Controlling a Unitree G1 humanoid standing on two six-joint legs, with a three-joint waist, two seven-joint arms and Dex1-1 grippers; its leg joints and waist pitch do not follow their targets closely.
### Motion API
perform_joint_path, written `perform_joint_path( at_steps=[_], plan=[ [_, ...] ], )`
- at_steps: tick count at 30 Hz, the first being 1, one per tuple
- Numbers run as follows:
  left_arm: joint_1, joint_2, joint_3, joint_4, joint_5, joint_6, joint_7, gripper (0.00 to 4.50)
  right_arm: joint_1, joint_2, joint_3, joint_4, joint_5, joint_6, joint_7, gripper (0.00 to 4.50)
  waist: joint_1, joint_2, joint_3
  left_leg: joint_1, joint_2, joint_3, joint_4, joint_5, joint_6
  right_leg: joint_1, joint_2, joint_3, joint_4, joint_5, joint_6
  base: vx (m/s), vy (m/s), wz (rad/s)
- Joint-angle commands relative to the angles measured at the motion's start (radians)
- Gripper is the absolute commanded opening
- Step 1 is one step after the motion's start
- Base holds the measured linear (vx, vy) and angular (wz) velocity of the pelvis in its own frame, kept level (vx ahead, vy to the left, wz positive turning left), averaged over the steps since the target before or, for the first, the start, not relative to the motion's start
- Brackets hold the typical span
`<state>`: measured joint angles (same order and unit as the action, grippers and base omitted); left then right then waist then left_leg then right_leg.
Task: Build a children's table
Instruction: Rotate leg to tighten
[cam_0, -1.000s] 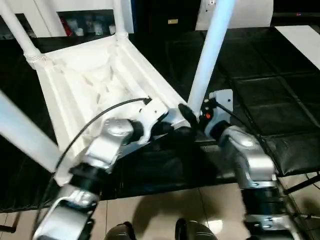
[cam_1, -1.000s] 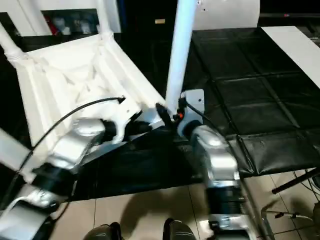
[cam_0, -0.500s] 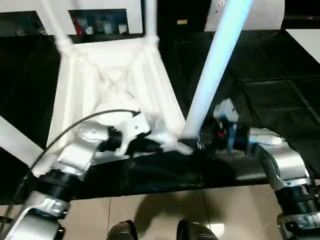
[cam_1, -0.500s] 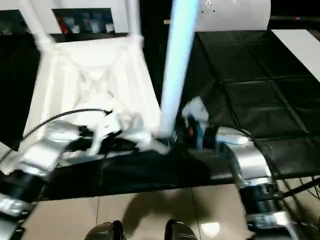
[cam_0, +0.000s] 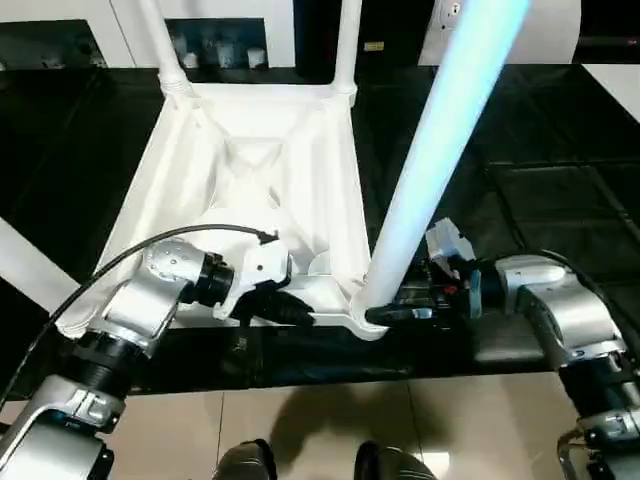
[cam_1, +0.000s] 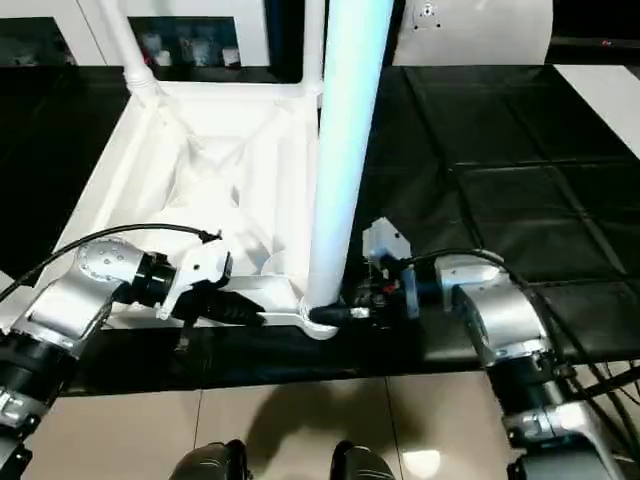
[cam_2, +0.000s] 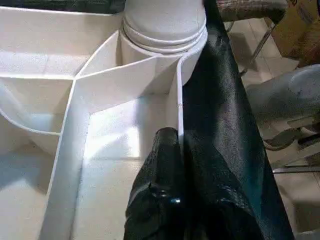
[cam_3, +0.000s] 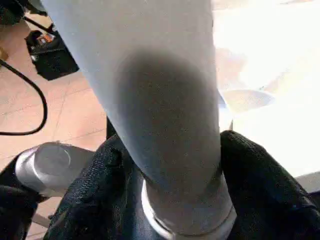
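Now right pincer (cam_3: 165, 200) straddles the leg (cam_3: 150, 90) base.

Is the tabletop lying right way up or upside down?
Upside down: the tabletop shows its ribbed underside, and the screwed-in legs point upward.

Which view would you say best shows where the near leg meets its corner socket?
The left wrist view: the near leg's ringed base sits seated in the corner socket, close up. The right wrist view shows the leg between the right gripper's fingers, the socket hidden. The eye views show the joint small and partly covered.
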<state>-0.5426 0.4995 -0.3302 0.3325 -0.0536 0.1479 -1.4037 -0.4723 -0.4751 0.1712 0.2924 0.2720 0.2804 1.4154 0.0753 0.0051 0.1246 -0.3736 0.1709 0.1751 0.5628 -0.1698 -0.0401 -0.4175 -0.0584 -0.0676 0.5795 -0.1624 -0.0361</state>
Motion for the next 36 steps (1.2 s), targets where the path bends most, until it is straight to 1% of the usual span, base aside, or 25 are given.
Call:
perform_joint_path(
  at_steps=[1,3,9,11,12,13,15,17,18,20,21,22,23,24,25,26,27,28,30,31,32,33,34,35,36],
  plan=[
    [-0.003,0.0,-0.049,0.003,-0.002,-0.014,-0.058,0.0,-0.013,-0.004,0.016,0.006,0.018,-0.005,0.03,2.45,-0.003,-0.006,-0.077,0.013,0.063,-0.012,-0.048,-0.109,0.116,0.065,-0.089,0.055,-0.049,-0.156,-0.258,0.0,0.0,0.0],
    [-0.004,0.0,-0.049,0.007,-0.002,-0.017,-0.06,0.0,-0.014,-0.003,0.017,0.009,0.021,-0.004,0.037,2.24,0.001,-0.004,-0.078,0.014,0.064,-0.011,-0.047,-0.097,0.122,0.063,-0.086,0.054,-0.047,-0.137,-0.262,0.0,0.0,0.0],
    [-0.003,-0.003,-0.048,0.013,-0.008,-0.015,-0.063,0.0,0.007,0.001,0.022,-0.023,0.046,0.031,0.058,2.09,0.006,-0.006,-0.08,0.014,0.063,-0.011,-0.046,-0.095,0.12,0.064,-0.087,0.054,-0.046,-0.146,-0.259,0.0,0.0,0.0],
    [0.004,-0.019,-0.034,-0.003,-0.025,0.009,-0.048,0.0,0.035,0.006,0.023,-0.066,0.06,0.057,0.04,2.09,0.008,-0.007,-0.08,0.014,0.063,-0.011,-0.046,-0.09,0.123,0.064,-0.087,0.054,-0.045,-0.14,-0.257,0.0,0.0,0.0],
    [0.007,-0.024,-0.029,-0.01,-0.031,0.018,-0.04,0.0,0.045,0.01,0.021,-0.081,0.067,0.069,0.03,2.09,0.01,-0.002,-0.078,0.014,0.063,-0.012,-0.046,-0.091,0.122,0.062,-0.088,0.054,-0.046,-0.143,-0.257,0.0,0.0,0.0],
    [0.009,-0.031,-0.024,-0.019,-0.037,0.034,-0.03,0.0,0.054,0.016,0.016,-0.1,0.078,0.087,0.015,2.09,0.01,-0.005,-0.077,0.014,0.065,-0.011,-0.047,-0.095,0.121,0.063,-0.087,0.055,-0.048,-0.145,-0.256,0.0,0.0,0.0],
    [0.017,-0.07,0.0,-0.06,-0.061,0.103,0.035,0.0,0.096,0.061,-0.001,-0.178,0.092,0.143,-0.093,2.09,0.012,-0.005,-0.076,0.015,0.066,-0.012,-0.049,-0.1,0.114,0.062,-0.087,0.055,-0.048,-0.154,-0.253,0.0,0.0,0.0],
    [0.018,-0.089,0.007,-0.072,-0.067,0.128,0.064,0.0,0.108,0.086,-0.007,-0.199,0.086,0.157,-0.149,2.09,0.01,-0.004,-0.071,0.015,0.063,-0.013,-0.052,-0.133,0.098,0.059,-0.089,0.054,-0.058,-0.227,-0.235,0.0,0.0,0.0],
    [0.02,-0.109,0.011,-0.086,-0.075,0.156,0.089,0.0,0.116,0.122,-0.013,-0.211,0.067,0.169,-0.225,2.09,0.007,-0.006,-0.068,0.014,0.062,-0.013,-0.054,-0.145,0.088,0.058,-0.089,0.055,-0.061,-0.255,-0.227,0.0,0.0,0.0],
    [0.019,-0.14,0.012,-0.101,-0.075,0.194,0.135,0.0,0.122,0.181,-0.025,-0.21,0.037,0.177,-0.335,2.09,-0.002,-0.007,-0.059,0.016,0.056,-0.019,-0.06,-0.212,0.043,0.056,-0.094,0.053,-0.078,-0.428,-0.176,0.0,0.0,0.0],
    [0.019,-0.146,0.011,-0.103,-0.073,0.2,0.143,0.0,0.122,0.193,-0.028,-0.209,0.034,0.182,-0.355,2.09,-0.006,-0.009,-0.058,0.013,0.053,-0.02,-0.061,-0.221,0.038,0.057,-0.093,0.051,-0.081,-0.457,-0.162,0.0,0.0,0.0],
    [0.012,-0.203,0.01,-0.098,-0.054,0.242,0.225,0.0,0.126,0.277,-0.043,-0.203,0.009,0.212,-0.489,2.09,-0.015,-0.005,-0.056,0.013,0.054,-0.023,-0.065,-0.228,0.025,0.055,-0.092,0.052,-0.085,-0.493,-0.14,0.0,0.0,0.0],
    [0.012,-0.203,0.01,-0.098,-0.054,0.242,0.225,0.0,0.126,0.277,-0.043,-0.203,0.009,0.212,-0.489,2.09,-0.026,-0.008,-0.054,0.016,0.051,-0.025,-0.065,-0.256,0.015,0.051,-0.092,0.05,-0.092,-0.534,-0.124,0.0,0.0,0.0],
    [0.008,-0.229,0.012,-0.093,-0.044,0.26,0.262,0.0,0.129,0.31,-0.046,-0.205,0.003,0.227,-0.54,2.09,-0.031,-0.008,-0.054,0.014,0.049,-0.026,-0.066,-0.254,0.012,0.054,-0.091,0.049,-0.092,-0.539,-0.117,0.0,0.0,0.0],
    [0.0,-0.26,0.016,-0.079,-0.029,0.282,0.312,0.0,0.13,0.351,-0.045,-0.206,-0.01,0.242,-0.6,2.09,-0.042,-0.008,-0.054,0.007,0.049,-0.029,-0.068,-0.248,0.013,0.056,-0.089,0.049,-0.091,-0.53,-0.109,0.0,0.0,0.0],
    [-0.011,-0.291,0.022,-0.063,-0.009,0.299,0.369,0.0,0.132,0.391,-0.044,-0.21,-0.022,0.261,-0.661,2.09,-0.048,-0.007,-0.054,0.006,0.048,-0.029,-0.069,-0.252,0.015,0.055,-0.088,0.046,-0.094,-0.538,-0.1,0.0,0.0,0.0],
    [-0.019,-0.312,0.029,-0.051,0.004,0.317,0.411,0.0,0.132,0.421,-0.044,-0.213,-0.033,0.276,-0.711,2.09,-0.052,-0.006,-0.055,0.009,0.048,-0.028,-0.067,-0.255,0.017,0.052,-0.089,0.047,-0.098,-0.539,-0.099,0.0,0.0,0.0],
    [-0.032,-0.338,0.041,-0.033,0.015,0.329,0.462,0.0,0.126,0.456,-0.048,-0.204,-0.053,0.279,-0.775,2.09,-0.058,-0.007,-0.051,0.014,0.045,-0.026,-0.066,-0.269,0.018,0.043,-0.088,0.048,-0.105,-0.564,-0.096,0.0,0.0,0.0],
    [-0.053,-0.37,0.059,-0.005,0.031,0.339,0.538,0.0,0.113,0.507,-0.062,-0.179,-0.078,0.274,-0.865,2.09,-0.061,-0.008,-0.053,0.015,0.04,-0.027,-0.063,-0.263,0.023,0.046,-0.09,0.048,-0.107,-0.578,-0.086,0.0,0.0,0.0],
    [-0.064,-0.385,0.07,0.008,0.038,0.341,0.581,0.0,0.103,0.53,-0.07,-0.162,-0.089,0.264,-0.908,2.09,-0.063,-0.006,-0.05,0.015,0.043,-0.026,-0.066,-0.267,0.028,0.041,-0.087,0.048,-0.109,-0.571,-0.083,0.0,0.0,0.0],
    [-0.074,-0.398,0.08,0.02,0.045,0.343,0.619,0.0,0.094,0.55,-0.078,-0.147,-0.1,0.254,-0.944,2.09,-0.067,-0.006,-0.05,0.019,0.042,-0.025,-0.065,-0.287,0.026,0.036,-0.084,0.047,-0.111,-0.581,-0.083,0.0,0.0,0.0],
    [-0.074,-0.398,0.08,0.02,0.045,0.343,0.619,0.0,0.094,0.55,-0.078,-0.147,-0.1,0.254,-0.944,2.09,-0.067,-0.006,-0.05,0.019,0.042,-0.025,-0.065,-0.287,0.026,0.036,-0.084,0.047,-0.111,-0.581,-0.083,0.0,0.0,0.0],
    [-0.09,-0.424,0.1,0.036,0.06,0.348,0.683,0.0,0.076,0.593,-0.098,-0.119,-0.123,0.239,-1.021,2.09,-0.064,-0.004,-0.057,0.019,0.045,-0.026,-0.065,-0.266,0.028,0.042,-0.086,0.049,-0.104,-0.525,-0.089,0.0,0.0,0.0],
    [-0.1,-0.438,0.113,0.047,0.068,0.348,0.722,0.0,0.062,0.618,-0.113,-0.1,-0.136,0.228,-1.071,2.09,-0.069,-0.002,-0.053,0.013,0.047,-0.026,-0.069,-0.269,0.025,0.039,-0.083,0.049,-0.101,-0.491,-0.104,0.0,0.0,0.0],
    [-0.106,-0.447,0.122,0.05,0.074,0.349,0.743,0.0,0.049,0.64,-0.126,-0.084,-0.149,0.212,-1.117,2.09,-0.069,-0.002,-0.054,0.017,0.047,-0.027,-0.069,-0.279,0.022,0.039,-0.083,0.048,-0.101,-0.49,-0.105,0.0,0.0,0.0]
  ],
)
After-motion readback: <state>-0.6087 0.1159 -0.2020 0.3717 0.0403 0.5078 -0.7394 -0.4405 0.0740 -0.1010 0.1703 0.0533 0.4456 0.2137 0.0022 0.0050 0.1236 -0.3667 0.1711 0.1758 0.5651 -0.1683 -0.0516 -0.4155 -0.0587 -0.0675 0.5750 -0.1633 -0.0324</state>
